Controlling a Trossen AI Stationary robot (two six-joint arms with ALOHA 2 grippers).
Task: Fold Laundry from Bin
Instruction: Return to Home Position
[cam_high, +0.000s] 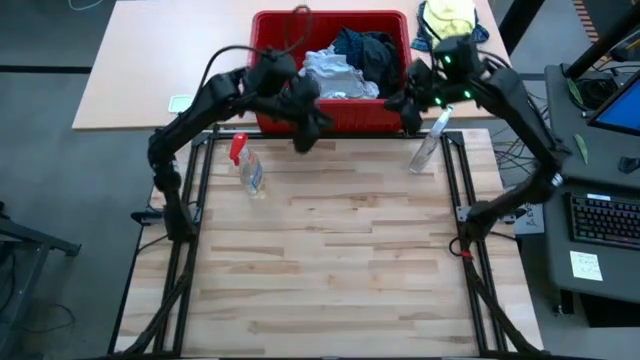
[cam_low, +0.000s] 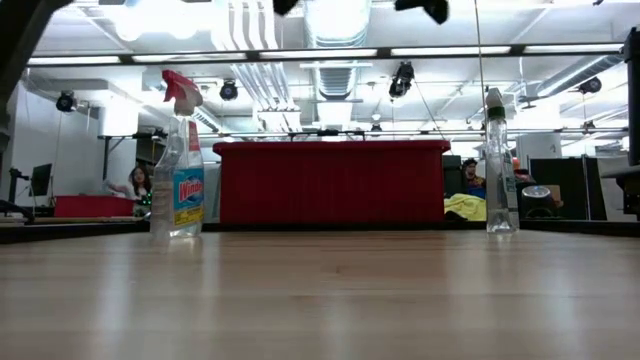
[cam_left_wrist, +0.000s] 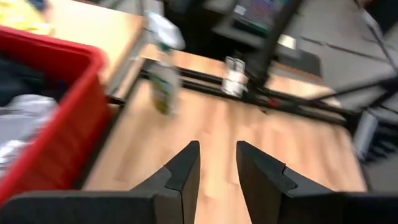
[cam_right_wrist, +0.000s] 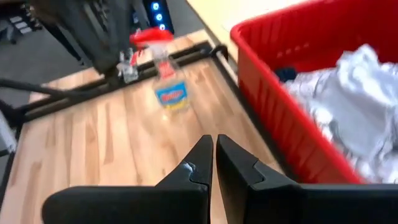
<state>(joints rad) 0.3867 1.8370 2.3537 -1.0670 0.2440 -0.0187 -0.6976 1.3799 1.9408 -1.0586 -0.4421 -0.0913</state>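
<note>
Nearest the lens, the left gripper (cam_left_wrist: 217, 149) holds its dark fingers slightly apart with nothing between them, above the wooden table (cam_high: 350, 250) just in front of the red bin (cam_high: 330, 17). At the bin's right front corner, the right gripper (cam_right_wrist: 214, 142) has its fingers almost touching and empty. Inside the bin, at the table's far edge, the laundry (cam_high: 335, 75) lies heaped, light grey and dark. On the table in front of the bin a Windex spray bottle (cam_high: 247, 168) stands to the left and a clear spray bottle (cam_high: 430, 145) to the right.
</note>
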